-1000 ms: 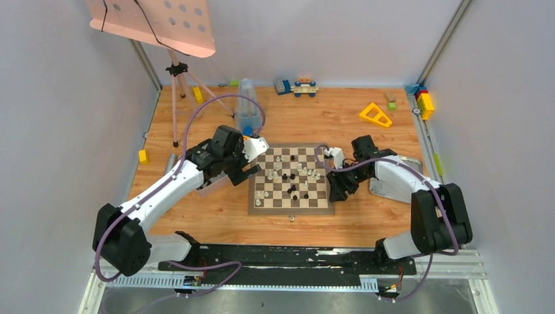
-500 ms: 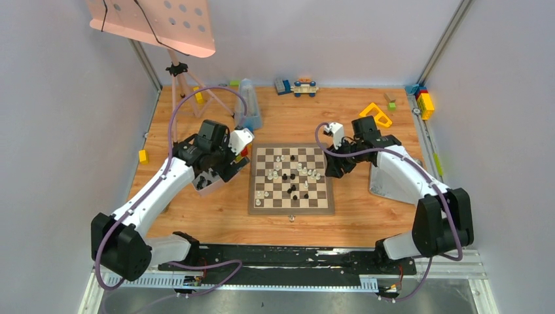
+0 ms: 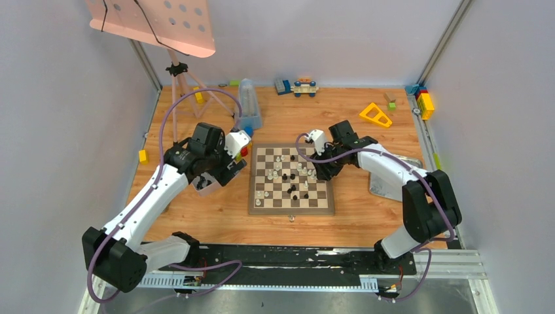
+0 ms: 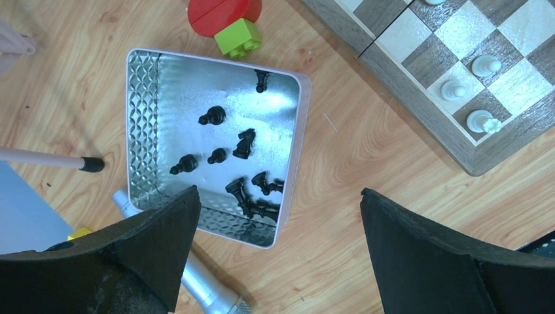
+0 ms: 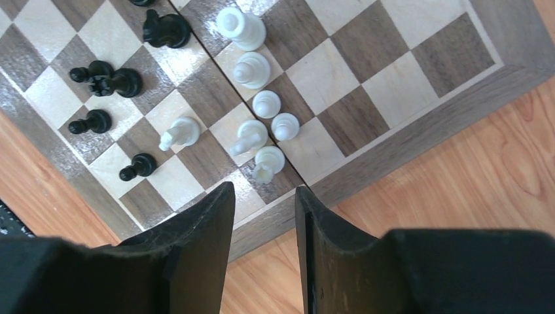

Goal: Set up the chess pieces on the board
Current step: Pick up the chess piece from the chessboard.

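The board [image 3: 291, 208] lies mid-table with several white and black chess pieces scattered on it. My left gripper [image 3: 229, 171] is open wide and empty, above the near edge of a small metal tray [image 4: 144, 118] holding several black pieces [image 4: 242, 144], left of the board [image 4: 409, 33]. My right gripper [image 3: 321, 171] hovers over the board's right edge [image 5: 419, 124]. In the right wrist view it [image 5: 264, 188] stands narrowly open with nothing between the fingers. A white piece [image 5: 268, 160] lies just beyond the tips, in a cluster of white pieces [image 5: 252, 69]. Black pieces [image 5: 121, 82] stand further in.
A larger metal tray [image 3: 393, 186] sits right of the board. Red and green blocks [image 4: 226, 13] and a silver cylinder [image 4: 203, 288] lie by the small tray. A tripod [image 3: 177, 98], a clear plastic bin, a yellow triangle [image 3: 375, 114] and toy blocks [image 3: 298, 86] stand at the back.
My left gripper shifted a little left and up above the small tray. My right gripper shifted a little along the board's right edge.
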Motion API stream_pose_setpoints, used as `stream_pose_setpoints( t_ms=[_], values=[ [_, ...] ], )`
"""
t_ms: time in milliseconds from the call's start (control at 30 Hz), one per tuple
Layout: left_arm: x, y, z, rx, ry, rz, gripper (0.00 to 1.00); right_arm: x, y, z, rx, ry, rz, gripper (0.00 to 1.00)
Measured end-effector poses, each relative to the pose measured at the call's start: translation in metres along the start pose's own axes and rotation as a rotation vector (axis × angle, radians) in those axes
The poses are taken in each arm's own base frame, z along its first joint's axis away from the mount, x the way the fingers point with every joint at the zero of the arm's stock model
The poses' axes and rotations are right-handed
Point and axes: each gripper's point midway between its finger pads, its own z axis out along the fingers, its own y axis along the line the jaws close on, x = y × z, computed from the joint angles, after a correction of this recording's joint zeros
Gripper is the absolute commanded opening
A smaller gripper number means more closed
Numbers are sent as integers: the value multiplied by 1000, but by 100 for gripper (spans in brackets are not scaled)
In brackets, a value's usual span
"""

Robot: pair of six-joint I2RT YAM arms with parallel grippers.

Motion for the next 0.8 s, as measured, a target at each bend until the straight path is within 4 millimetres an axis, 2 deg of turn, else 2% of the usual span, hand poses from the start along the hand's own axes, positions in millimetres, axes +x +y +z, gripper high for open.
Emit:
stream_pose_setpoints(
  t_ms=[267, 800],
  values=[
    [1, -1, 0, 2, 4, 0, 100, 2, -10, 8, 31, 12, -13, 40],
    [1, 0, 0, 1, 3, 0, 99, 9, -8, 24, 9, 45, -26, 31]
  ],
)
